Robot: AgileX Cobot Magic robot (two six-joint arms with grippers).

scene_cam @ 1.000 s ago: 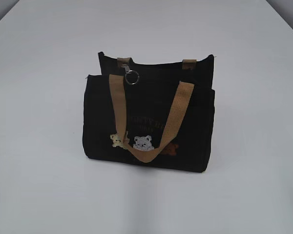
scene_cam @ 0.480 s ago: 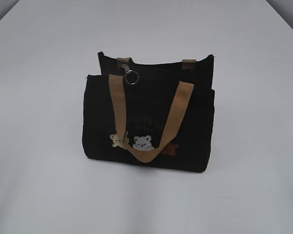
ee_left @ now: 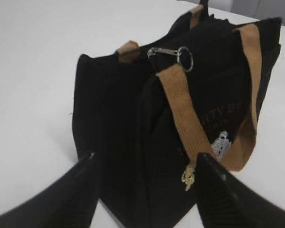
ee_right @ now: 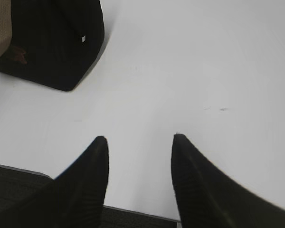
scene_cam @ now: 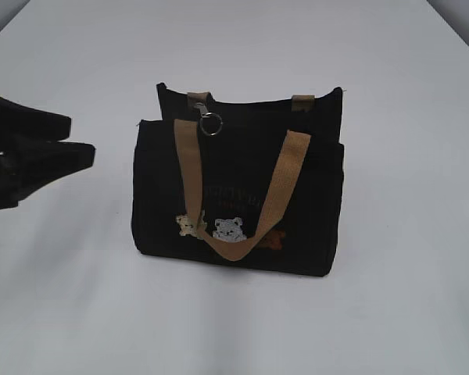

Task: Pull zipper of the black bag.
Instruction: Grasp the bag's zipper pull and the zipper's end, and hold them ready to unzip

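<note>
The black bag (scene_cam: 238,187) stands upright in the middle of the white table, with tan handles and bear patches on its front. The zipper (scene_cam: 209,123), a silvery pull with a round ring, hangs at the bag's top left; it also shows in the left wrist view (ee_left: 178,53). My left gripper (scene_cam: 82,137) is open at the left edge, to the left of the bag and apart from it. In the left wrist view my left gripper (ee_left: 145,161) frames the bag's end (ee_left: 114,137). My right gripper (ee_right: 138,138) is open and empty over bare table, with the bag's corner (ee_right: 57,42) at the upper left.
The white table (scene_cam: 391,297) surrounds the bag on all sides. Its front edge (ee_right: 133,211) lies just under my right gripper in the right wrist view. A tan handle (scene_cam: 281,187) droops over the bag's front.
My left gripper has come into the exterior view from the left edge. The bag and its zipper pull have not moved.
</note>
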